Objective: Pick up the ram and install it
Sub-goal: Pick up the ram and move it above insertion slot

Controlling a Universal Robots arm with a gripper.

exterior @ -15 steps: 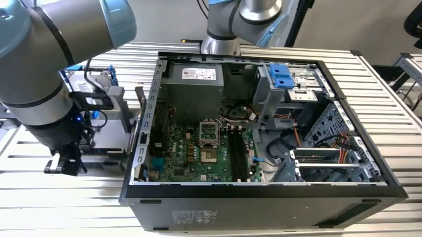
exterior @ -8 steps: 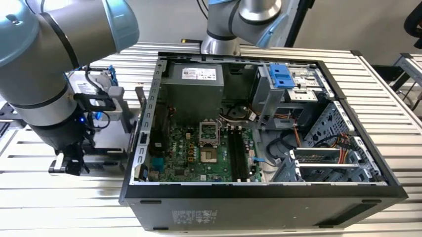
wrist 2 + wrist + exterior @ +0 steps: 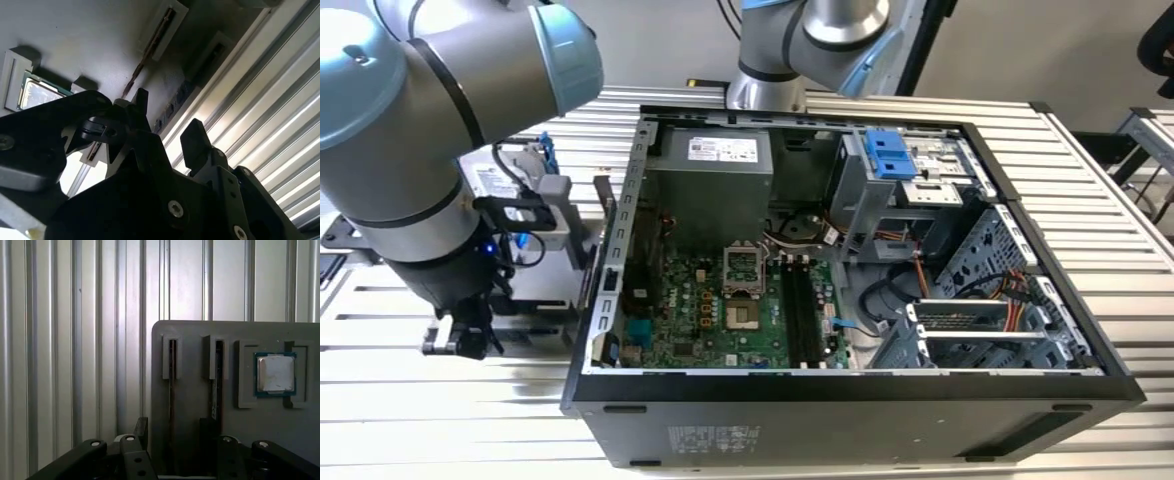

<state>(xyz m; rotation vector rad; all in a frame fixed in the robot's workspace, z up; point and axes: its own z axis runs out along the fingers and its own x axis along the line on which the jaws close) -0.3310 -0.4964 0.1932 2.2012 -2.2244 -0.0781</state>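
The hand (image 3: pixel 175 429) hovers over the grey holder (image 3: pixel 190 330) on the desk (image 3: pixel 75 340), fingers spread apart, gripping nothing. The ram (image 3: pixel 171 375) stands on edge in a holder slot, right between those fingers, a square chip (image 3: pixel 275 373) nearby. The open computer case (image 3: pixel 854 400) sits to the exterior view's right.

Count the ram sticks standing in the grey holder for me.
2. One ram stick stands in the slot nearest the holder's edge; the other in the next slot, toward the square silver chip. The tool hides their near ends.
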